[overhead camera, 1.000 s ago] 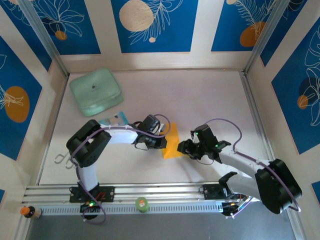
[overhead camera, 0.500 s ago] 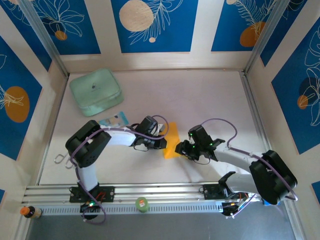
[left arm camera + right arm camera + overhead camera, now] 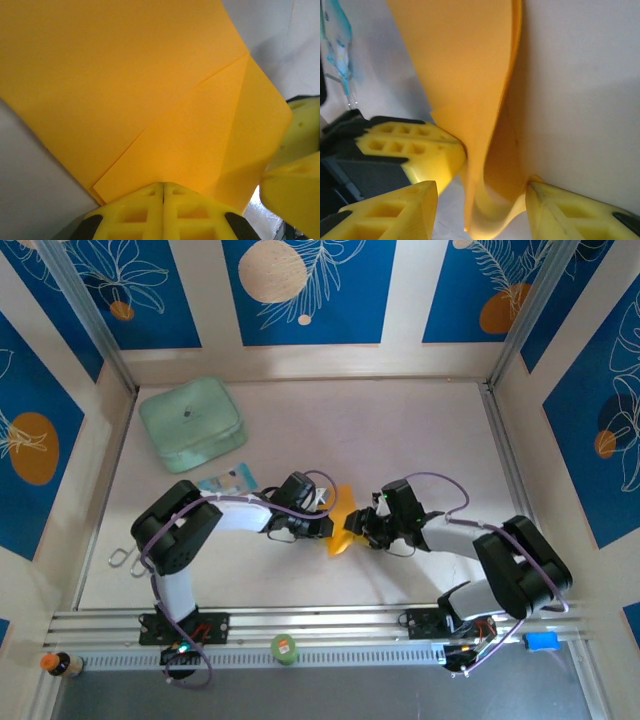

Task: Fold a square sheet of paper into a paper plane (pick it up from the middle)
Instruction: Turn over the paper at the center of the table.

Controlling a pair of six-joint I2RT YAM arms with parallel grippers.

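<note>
The square sheet of paper (image 3: 343, 522) is orange-yellow, partly folded, and buckled upward at the table's middle. A diagonal flap crease crosses the paper (image 3: 125, 75) in the left wrist view. My left gripper (image 3: 321, 524) is shut on its left edge, and its fingertips (image 3: 163, 186) meet with the sheet running in under them. My right gripper (image 3: 368, 531) stands open against the sheet's right side. Its jaws (image 3: 481, 200) straddle the curled lower edge of the paper (image 3: 465, 75), and the right finger (image 3: 560, 210) touches that curl.
A mint-green rounded box (image 3: 192, 424) lies at the back left. A small blue-and-white packet (image 3: 228, 480) sits just behind the left arm. An aluminium rail (image 3: 330, 625) runs along the near edge, with a green-capped item (image 3: 285, 648) on it. Patterned walls close in the table.
My right gripper has moved left up to the paper and opened wider. The sheet now looks narrower and more bowed from above. The left gripper stays shut in place.
</note>
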